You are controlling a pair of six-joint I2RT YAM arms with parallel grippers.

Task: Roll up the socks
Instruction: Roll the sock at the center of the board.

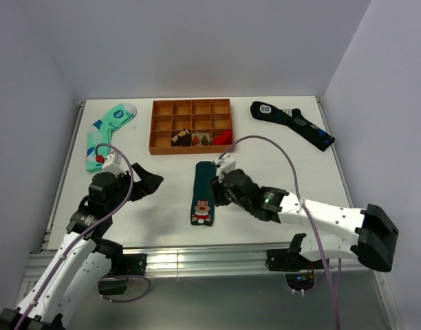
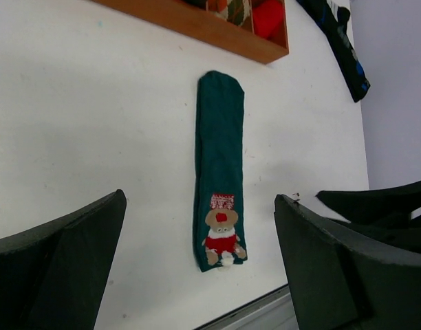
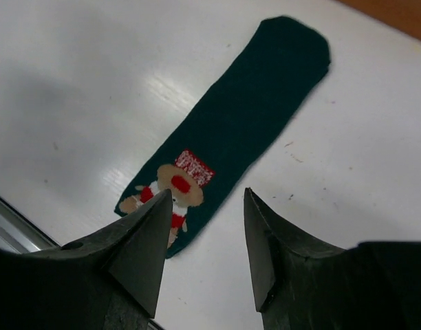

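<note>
The socks (image 1: pixel 203 194) lie flat at the middle of the table's (image 1: pixel 162 216) near edge (cartoon figure nearest it), with the right gripper (image 3: pixel 206 206) parted over that end and the left gripper (image 1: pixel 147 180) spread wide, empty, to their left.

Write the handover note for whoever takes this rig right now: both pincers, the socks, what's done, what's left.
Left pincer: open, empty, off to the left of the socks.
Right pincer: open, nothing between its jaws, poised over the figure end of the socks.
Dark teal-green fabric socks: flat and straight on the white table, cartoon-figure end toward the arms, other end near the brown wooden compartment tray.
Done: nothing rolled yet.
Left: grip one end and roll the whole length.
</note>
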